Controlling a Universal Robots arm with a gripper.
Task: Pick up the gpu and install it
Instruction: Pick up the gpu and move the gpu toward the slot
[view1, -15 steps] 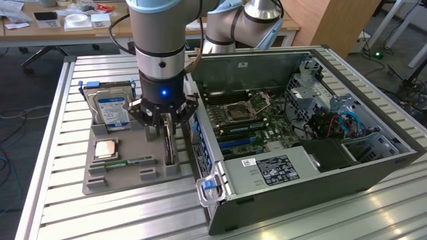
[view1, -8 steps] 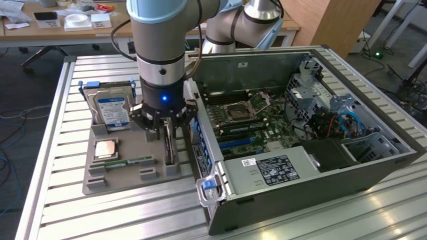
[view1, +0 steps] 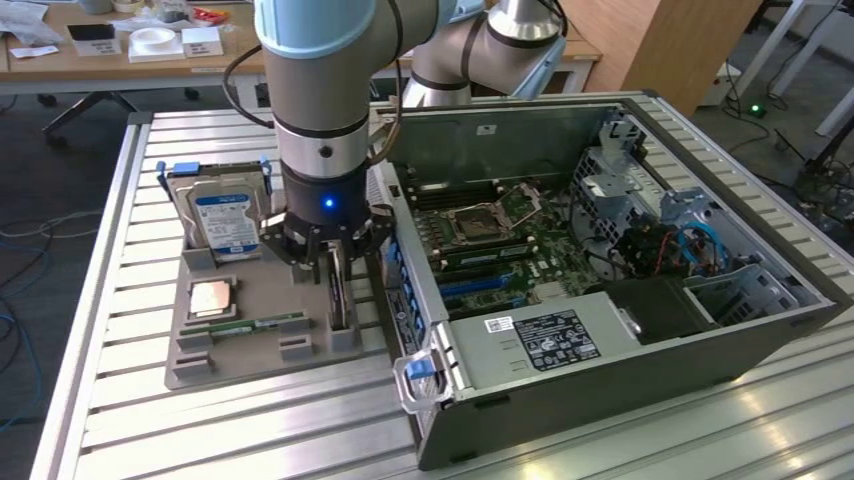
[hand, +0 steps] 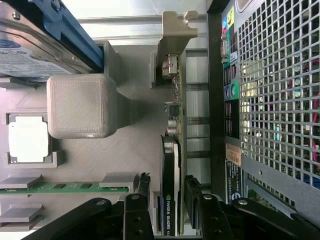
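The gpu (view1: 339, 306) stands on edge in a slot of the grey holder tray (view1: 240, 368), next to the open computer case (view1: 601, 260). In the wrist view the gpu (hand: 173, 135) shows its green board edge, silver end bracket and dark cooler face. My gripper (view1: 334, 268) is lowered straight over the card. Its black fingers (hand: 142, 197) stand on either side of the card's cooler end, so the gripper (hand: 167, 195) is open and straddles the gpu. A gap shows on the tray side; the finger on the case side is very near the board.
The tray also holds a silver hard drive (view1: 224, 215), a CPU (view1: 211, 298) and a green RAM stick (view1: 247, 326). A grey block (hand: 82, 105) rises beside the card. The case's rear grille (hand: 280, 90) is close alongside. The motherboard (view1: 494, 240) lies exposed inside the case.
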